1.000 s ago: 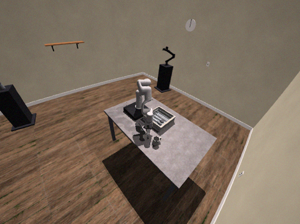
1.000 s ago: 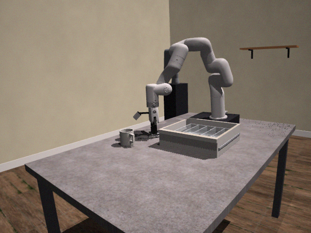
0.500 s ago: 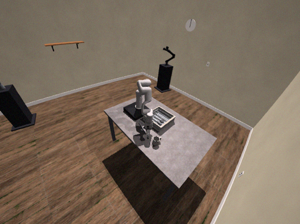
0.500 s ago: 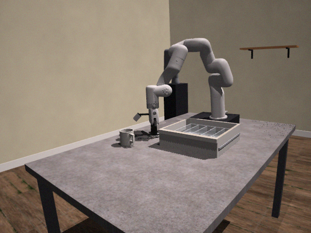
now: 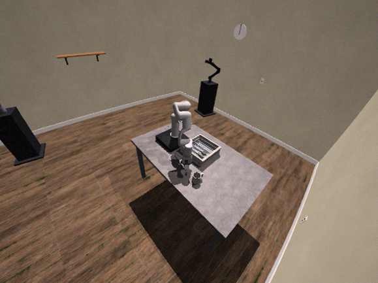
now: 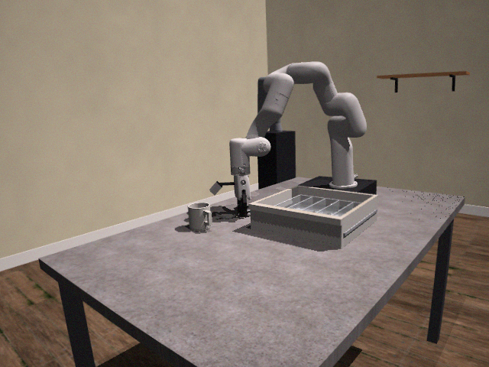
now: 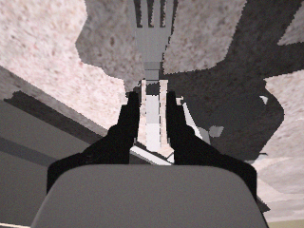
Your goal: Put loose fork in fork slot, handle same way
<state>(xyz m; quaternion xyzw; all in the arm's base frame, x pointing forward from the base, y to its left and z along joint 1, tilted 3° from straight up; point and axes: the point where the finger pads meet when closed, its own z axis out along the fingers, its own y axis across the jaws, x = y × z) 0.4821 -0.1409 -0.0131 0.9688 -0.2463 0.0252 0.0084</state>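
The loose fork (image 7: 152, 47) lies flat on the grey table (image 6: 237, 296), tines pointing away from me in the wrist view. My gripper (image 7: 152, 103) (image 6: 241, 211) (image 5: 186, 170) is down at the table, just beside the cutlery tray (image 6: 315, 225) (image 5: 211, 150). Its two black fingers straddle the fork's handle, with a thin gap on each side, so it is partly open and not clamped. The tray has several slots holding cutlery; I cannot tell which slot holds the forks from here.
A grey mug (image 6: 199, 216) (image 5: 196, 179) stands on the table a short way from my gripper. The tray's wall rises close to the fingers. The arm's black base (image 6: 339, 183) sits behind the tray.
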